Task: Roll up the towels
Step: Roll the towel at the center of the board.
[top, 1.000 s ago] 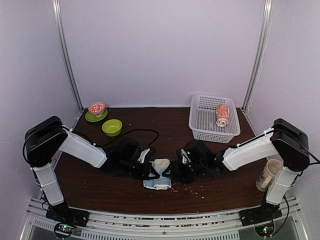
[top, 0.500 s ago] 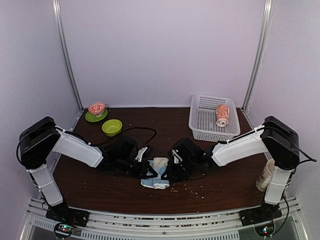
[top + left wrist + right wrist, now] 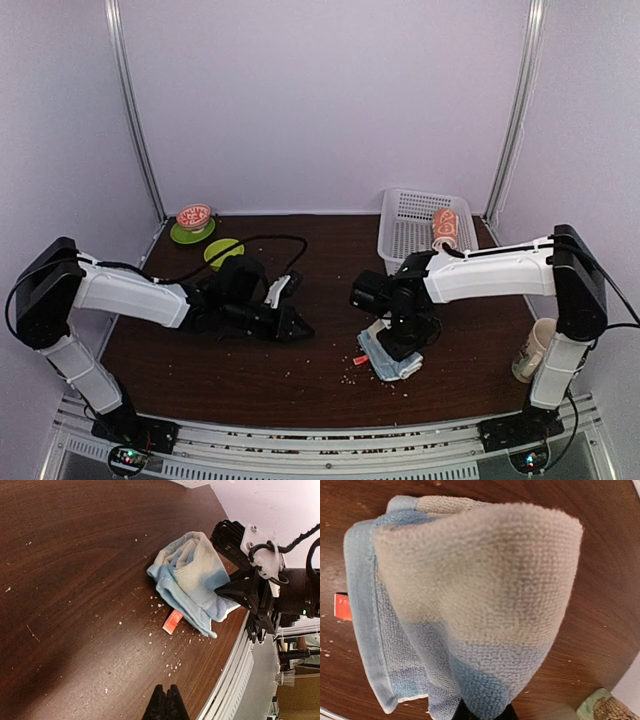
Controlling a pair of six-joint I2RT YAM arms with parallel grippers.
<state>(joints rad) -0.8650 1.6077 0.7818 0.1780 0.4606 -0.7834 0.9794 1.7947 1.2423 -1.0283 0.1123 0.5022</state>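
Note:
The light-blue towel (image 3: 392, 360) lies in a loose, bunched roll under my right gripper (image 3: 401, 342), which is shut on its upper end just above the table. In the right wrist view the towel (image 3: 470, 605) fills the frame and hides most of the right gripper (image 3: 482, 714). A red tag (image 3: 172, 621) pokes out under the towel (image 3: 192, 577). My left gripper (image 3: 298, 326) lies low over the table to the towel's left, shut and empty; its fingertips (image 3: 159, 700) touch each other. The orange towel (image 3: 445, 230) lies rolled in the white basket (image 3: 405, 262).
A green bowl (image 3: 222, 250) and a green plate (image 3: 183, 236) carrying a red-and-white bowl (image 3: 193, 215) stand at the back left. A patterned cup (image 3: 538, 348) stands by the right arm's base. Crumbs (image 3: 350, 378) dot the wood near the front rail.
My right gripper has shut on the blue towel and dragged it to the right across the table. The left gripper, still shut, has risen a little.

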